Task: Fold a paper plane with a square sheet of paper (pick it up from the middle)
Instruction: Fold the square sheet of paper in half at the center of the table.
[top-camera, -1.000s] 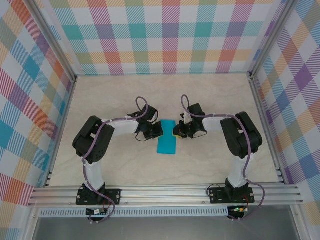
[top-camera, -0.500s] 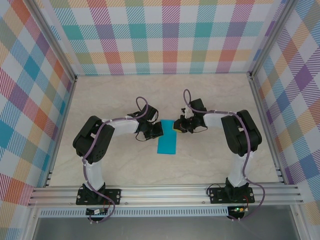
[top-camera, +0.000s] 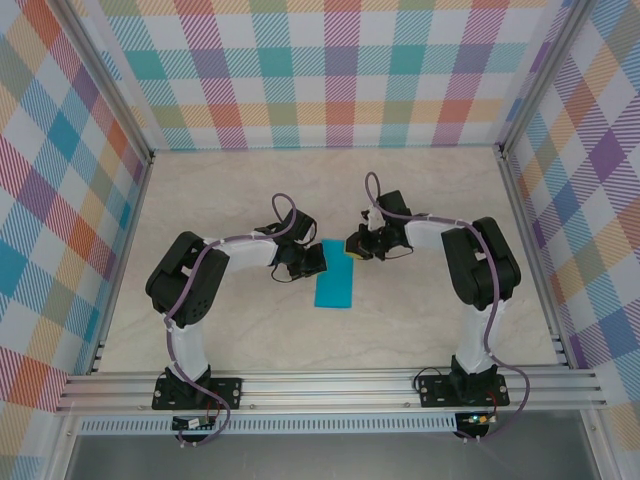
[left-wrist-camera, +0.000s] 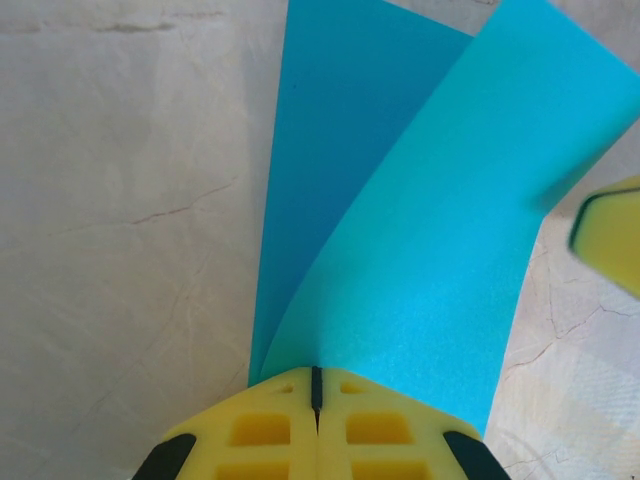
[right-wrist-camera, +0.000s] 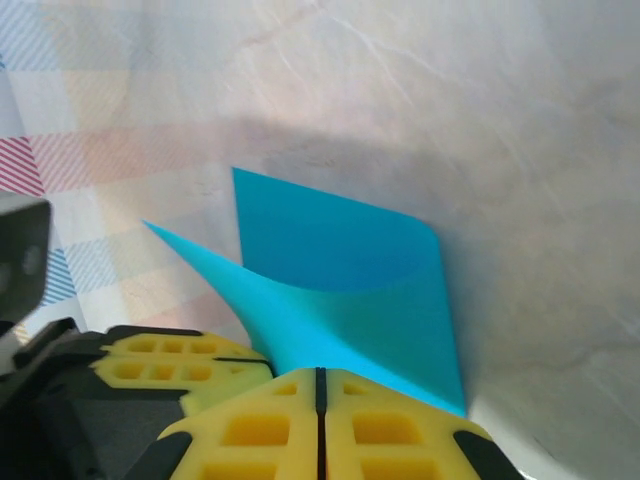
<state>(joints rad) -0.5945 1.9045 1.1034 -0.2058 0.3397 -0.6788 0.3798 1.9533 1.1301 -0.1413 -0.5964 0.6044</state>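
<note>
The square sheet of paper (top-camera: 334, 285) is teal-blue and lies doubled over into a narrow strip at the table's middle. My left gripper (top-camera: 318, 260) is shut, its yellow tips resting on the sheet's left edge. In the left wrist view the upper layer (left-wrist-camera: 430, 250) lifts away from the lower one in front of the shut gripper (left-wrist-camera: 316, 372). My right gripper (top-camera: 352, 247) is shut at the sheet's far right corner. In the right wrist view the paper (right-wrist-camera: 350, 260) curls up just ahead of that gripper (right-wrist-camera: 321, 372). Whether either pair of jaws pinches the paper is hidden.
The beige marbled tabletop (top-camera: 240, 200) is walled by plaid panels (top-camera: 330, 70) at the back and sides. An aluminium rail (top-camera: 330, 385) runs along the near edge. The two grippers sit only a few centimetres apart over the paper.
My right gripper has slid along the paper's right edge toward the far end. The left gripper has stayed where it was.
</note>
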